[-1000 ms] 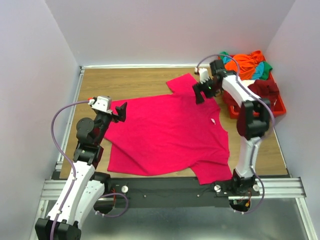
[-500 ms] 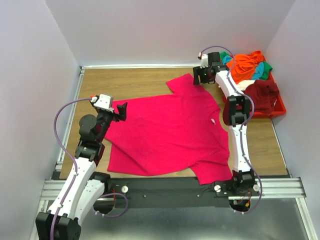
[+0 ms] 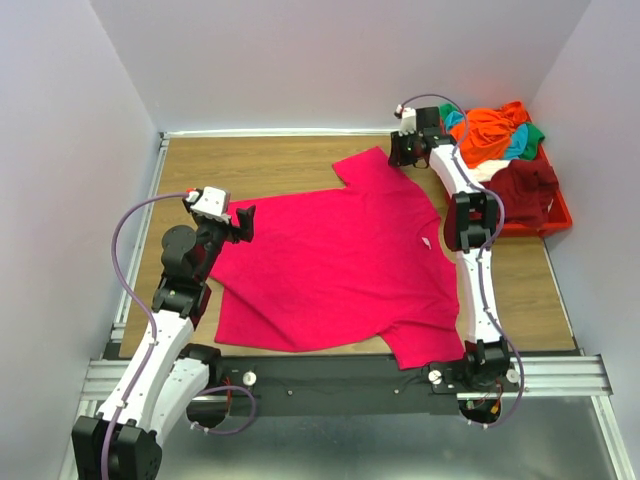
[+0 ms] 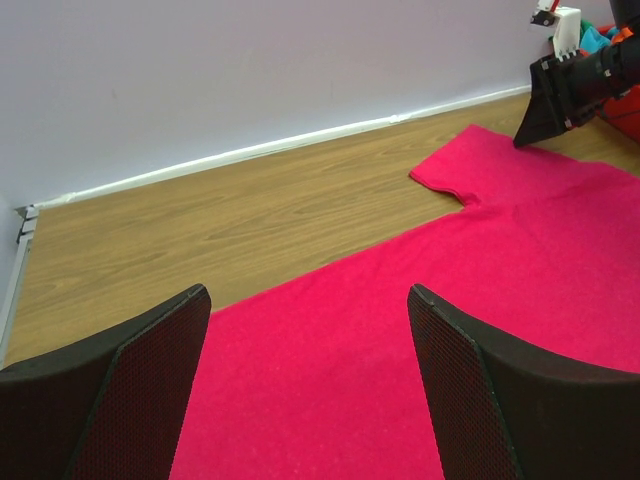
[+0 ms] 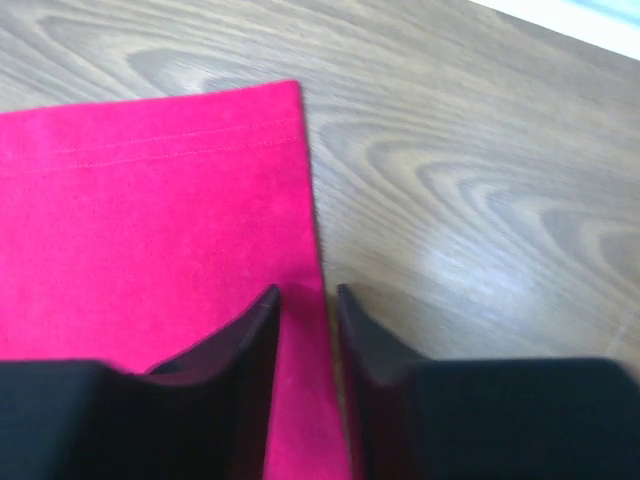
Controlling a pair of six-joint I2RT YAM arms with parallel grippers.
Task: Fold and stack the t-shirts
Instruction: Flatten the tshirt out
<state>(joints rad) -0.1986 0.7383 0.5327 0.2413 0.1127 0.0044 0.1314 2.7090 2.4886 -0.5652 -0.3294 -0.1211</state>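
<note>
A magenta t-shirt (image 3: 340, 260) lies spread flat across the wooden table. My right gripper (image 3: 398, 160) is down at the edge of the shirt's far sleeve. In the right wrist view the sleeve's side edge (image 5: 300, 200) runs into the narrow gap between the jaws of the right gripper (image 5: 305, 292), which are nearly together but still apart. My left gripper (image 3: 243, 222) hovers wide open over the shirt's left side (image 4: 400, 350), with nothing between its fingers (image 4: 150, 370). Orange (image 3: 495, 125), teal (image 3: 515, 148), green (image 3: 536, 131) and dark maroon (image 3: 525, 180) t-shirts are heaped at the back right.
The heaped shirts fill a red plastic bin (image 3: 555, 215) in the back right corner. White walls close the table at the back and both sides. Bare wood (image 3: 250, 165) shows behind and to the left of the magenta shirt.
The right arm has stretched toward the back, lowered its gripper onto the far sleeve's edge, and narrowed its jaws. The left gripper has barely shifted and stays open.
</note>
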